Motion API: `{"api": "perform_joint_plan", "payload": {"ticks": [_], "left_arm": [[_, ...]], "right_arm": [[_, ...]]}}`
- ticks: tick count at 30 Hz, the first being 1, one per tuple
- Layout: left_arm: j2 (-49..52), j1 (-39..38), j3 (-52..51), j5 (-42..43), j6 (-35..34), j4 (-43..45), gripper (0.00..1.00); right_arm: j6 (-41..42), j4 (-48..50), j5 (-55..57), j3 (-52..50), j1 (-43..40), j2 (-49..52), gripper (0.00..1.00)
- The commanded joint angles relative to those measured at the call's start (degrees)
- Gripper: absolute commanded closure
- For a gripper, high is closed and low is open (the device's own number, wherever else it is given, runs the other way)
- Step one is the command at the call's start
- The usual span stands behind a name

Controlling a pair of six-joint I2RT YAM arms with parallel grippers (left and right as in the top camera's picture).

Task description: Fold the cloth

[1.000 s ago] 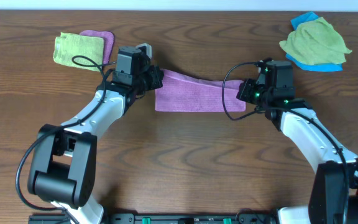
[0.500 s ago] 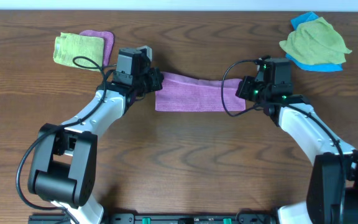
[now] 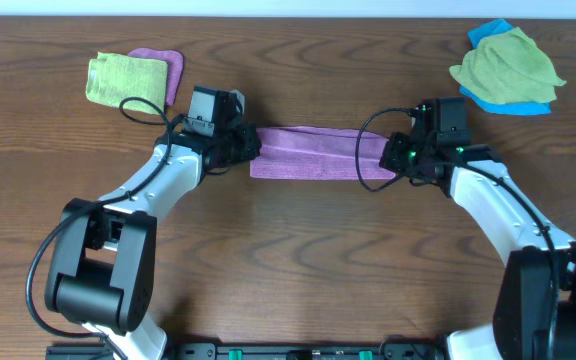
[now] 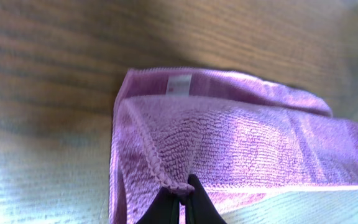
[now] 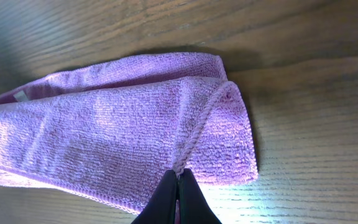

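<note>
Cloth (image 4: 247, 149) was fuzzy, looped matt microfibre with a corded hem, its label (image 4: 179, 84) was smooth white fabric, table (image 3: 288, 270) was grained brown wood with a soft sheen, left arm (image 3: 153, 183) was glossy white plastic

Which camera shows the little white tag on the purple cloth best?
The left wrist view: the tag sits close and clear near a corner of the cloth. The right wrist view shows only a pale sliver far left. Overhead, it is too small.
</note>
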Motion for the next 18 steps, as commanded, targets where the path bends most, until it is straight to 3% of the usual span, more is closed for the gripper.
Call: {"api": "perform_joint_plan", "payload": {"ticks": [1, 18], "left_arm": [[0.11, 0.39, 1.2, 1.51, -0.15, -1.44, 0.94], [0.09, 0.39, 1.2, 3.61, -1.92, -9.38, 0.94]], "right_arm": [[0.46, -0.66, -0.17, 1.14, 0.11, 0.31, 0.99], [0.46, -6.21, 1.57, 1.14, 0.11, 0.31, 0.98]]}}
